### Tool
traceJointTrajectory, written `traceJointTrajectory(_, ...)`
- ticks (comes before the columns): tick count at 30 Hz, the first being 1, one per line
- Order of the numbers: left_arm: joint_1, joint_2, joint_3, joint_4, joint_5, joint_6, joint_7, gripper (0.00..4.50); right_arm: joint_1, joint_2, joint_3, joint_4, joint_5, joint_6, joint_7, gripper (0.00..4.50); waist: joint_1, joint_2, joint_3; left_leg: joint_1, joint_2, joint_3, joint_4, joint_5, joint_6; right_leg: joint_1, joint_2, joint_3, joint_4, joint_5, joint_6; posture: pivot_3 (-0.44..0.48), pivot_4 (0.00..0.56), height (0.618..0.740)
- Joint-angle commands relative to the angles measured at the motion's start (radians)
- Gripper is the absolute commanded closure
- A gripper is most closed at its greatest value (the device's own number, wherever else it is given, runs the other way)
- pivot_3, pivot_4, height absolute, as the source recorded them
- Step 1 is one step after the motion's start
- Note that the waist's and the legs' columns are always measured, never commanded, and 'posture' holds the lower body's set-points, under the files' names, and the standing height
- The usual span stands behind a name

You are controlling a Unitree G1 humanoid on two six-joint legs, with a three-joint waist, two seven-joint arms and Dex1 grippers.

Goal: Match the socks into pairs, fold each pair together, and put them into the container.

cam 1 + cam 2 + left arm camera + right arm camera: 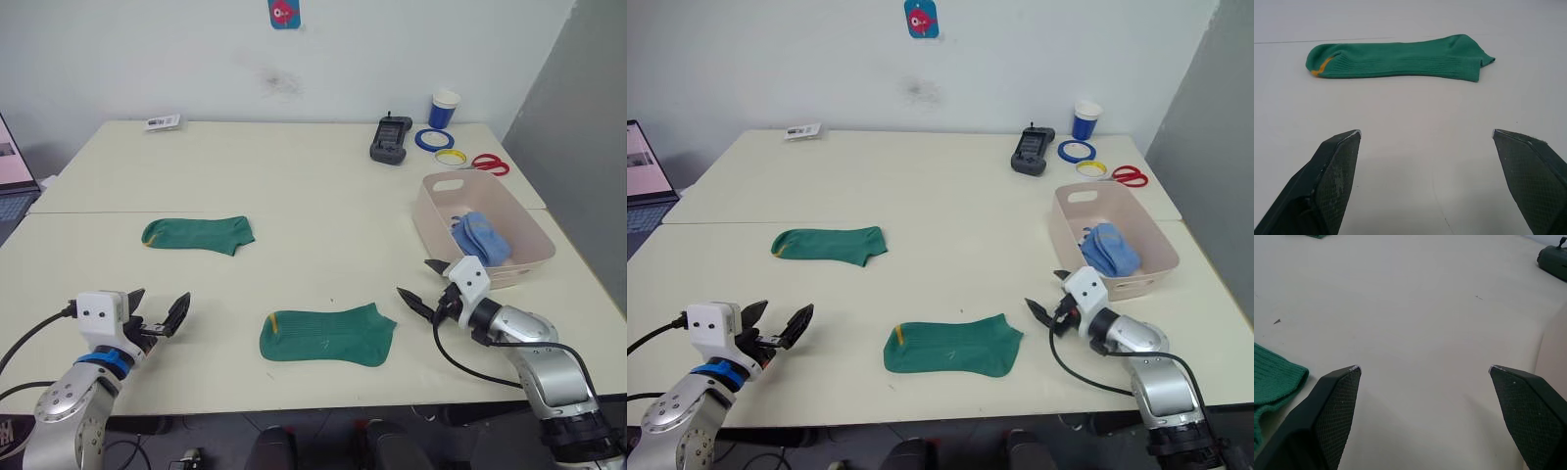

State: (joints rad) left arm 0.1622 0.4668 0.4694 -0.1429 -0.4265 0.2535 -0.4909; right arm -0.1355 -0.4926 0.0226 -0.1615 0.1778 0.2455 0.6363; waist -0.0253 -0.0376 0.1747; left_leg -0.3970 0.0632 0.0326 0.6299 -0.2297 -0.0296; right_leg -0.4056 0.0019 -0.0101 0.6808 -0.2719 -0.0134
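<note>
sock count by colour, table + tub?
Green with yellow trim: 2, one nearer and one farther, both flat on the table.
Light blue: a bundle in the container; the number of socks in it cannot be told.
White: 0 seen.
Total: 2 loose socks plus the bundle.

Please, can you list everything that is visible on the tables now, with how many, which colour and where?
Green socks: 2, green with yellow trim; one flat at the near edge, one flat further back on the left.
Blue socks: light blue bundle, count unclear, inside the container.
Container: 1, pale pink, right side.
Cup: 1, blue, far right corner.
Tape rings: 2, blue and yellow, near the cup.
Scissors: 1, red handles, beside the tape.
Black device: 1, far right.
Card: 1, white, far left.
Laptop: 1, left edge.
Left gripper: open, near left.
Right gripper: open, near the container.
</note>
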Motion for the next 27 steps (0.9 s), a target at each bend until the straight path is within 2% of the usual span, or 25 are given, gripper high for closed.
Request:
traceJointTrajectory(1, -0.007, -0.002, 0.018, -0.005, -0.007, -0.028, 0.004, 0.01, -0.017, 0.000, -0.008, -0.058, 0.007, 0.008, -0.008, 0.00, 0.000, 0.000, 0.000, 0.000, 0.000, 0.000, 0.000, 0.000, 0.000, 0.000, 0.000, 0.000, 0.000, 0.000, 0.000, 0.000, 0.150, 0.740)
traceJointTrajectory(6, -0.001, 0.000, 0.002, -0.016, 0.007, -0.077, -0.022, 0.01, -0.058, 0.004, 0.036, -0.114, 0.035, 0.069, 0.032, 0.00, -0.002, 0.000, 0.000, 0.000, 0.000, 0.000, 0.000, 0.000, 0.000, 0.000, 0.000, 0.000, 0.000, 0.000, 0.000, 0.000, 0.150, 0.740)
traceJointTrajectory(12, 0.042, -0.016, 0.015, -0.033, 0.012, -0.039, 0.030, 0.01, -0.317, 0.034, 0.182, -0.130, 0.004, 0.153, 0.103, 0.00, -0.008, 0.000, 0.000, 0.001, 0.000, -0.001, 0.000, 0.000, 0.000, -0.001, 0.001, 0.001, 0.000, 0.001, -0.001, 0.000, 0.150, 0.740)
traceJointTrajectory(16, 0.112, -0.058, 0.019, -0.102, 0.001, -0.031, 0.059, 0.01, -0.435, 0.097, 0.206, -0.100, 0.010, 0.186, 0.085, 0.00, -0.004, -0.001, -0.001, -0.001, 0.001, -0.001, 0.000, 0.000, 0.000, -0.001, 0.003, -0.001, 0.000, 0.001, -0.001, 0.000, 0.150, 0.740)
traceJointTrajectory(22, 0.140, -0.073, 0.010, -0.143, 0.007, -0.025, 0.082, 0.01, -0.427, 0.108, 0.221, -0.086, -0.002, 0.160, 0.096, 0.00, 0.009, -0.002, -0.001, -0.002, 0.001, -0.001, 0.000, 0.000, 0.000, -0.001, -0.004, -0.001, 0.000, 0.001, -0.001, 0.000, 0.150, 0.740)
traceJointTrajectory(27, 0.059, -0.031, -0.011, -0.120, 0.018, -0.006, 0.074, 0.01, -0.378, 0.084, 0.203, -0.094, -0.002, 0.153, 0.092, 0.00, 0.009, -0.003, -0.002, -0.002, 0.000, 0.000, 0.000, 0.000, 0.000, -0.001, -0.003, -0.001, -0.001, 0.001, -0.001, 0.000, 0.150, 0.740)
